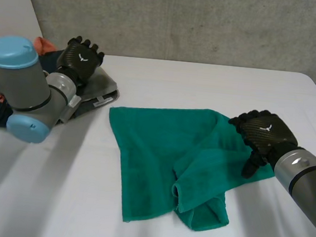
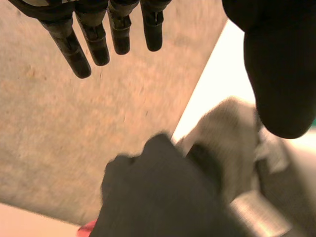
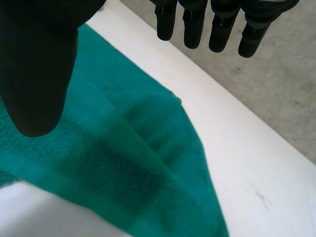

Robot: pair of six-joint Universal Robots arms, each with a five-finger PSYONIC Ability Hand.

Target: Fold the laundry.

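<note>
A green towel [image 1: 165, 158] lies in the middle of the white table [image 1: 206, 84], with its right side folded loosely over itself into a rumpled flap. My right hand [image 1: 262, 137] hovers at the towel's right edge, fingers [image 3: 192, 24] straight and apart from the thumb [image 3: 37, 69], holding nothing; the towel [image 3: 123, 163] lies under its palm. My left hand [image 1: 81, 58] is raised at the far left over a pile of clothes, fingers [image 2: 98, 34] straight and empty.
A pile of grey and dark clothes [image 1: 96, 90] lies at the table's far left, with orange cloth [image 1: 42, 44] behind it. In the left wrist view the grey cloth [image 2: 222, 143] and a dark item [image 2: 158, 197] lie beneath the hand. A concrete wall [image 1: 184, 20] stands behind.
</note>
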